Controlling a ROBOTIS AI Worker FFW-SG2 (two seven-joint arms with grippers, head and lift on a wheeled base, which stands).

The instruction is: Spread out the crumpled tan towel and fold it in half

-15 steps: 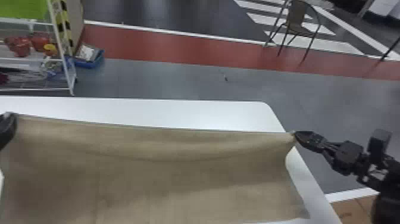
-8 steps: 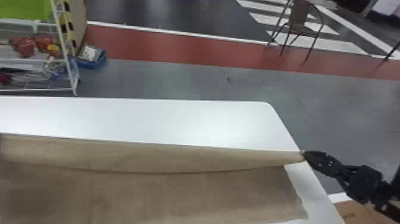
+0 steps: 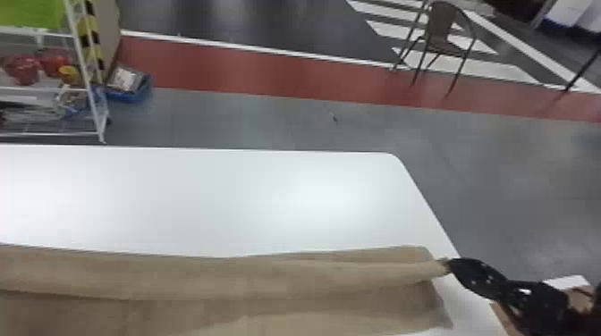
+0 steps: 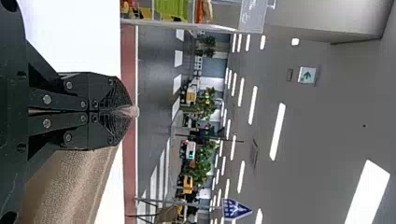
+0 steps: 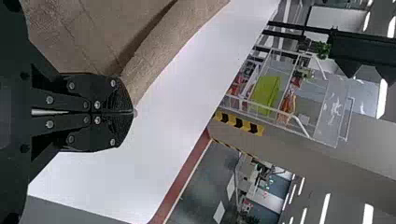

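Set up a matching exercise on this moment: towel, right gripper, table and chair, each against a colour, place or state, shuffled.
1. towel
2. right gripper
3. table
4. chair

A. white, under the tan cloth
B. on the floor, beyond the white surface
C. tan, with long folds running across it
D. shut, pinching cloth

Pairs: 1-C, 2-D, 3-A, 4-B

The white table [image 3: 268, 201], its edge rounded at two o'clock in the head view, bears the tan towel [image 3: 179, 312] across its six o'clock side, folds running from nine towards three.
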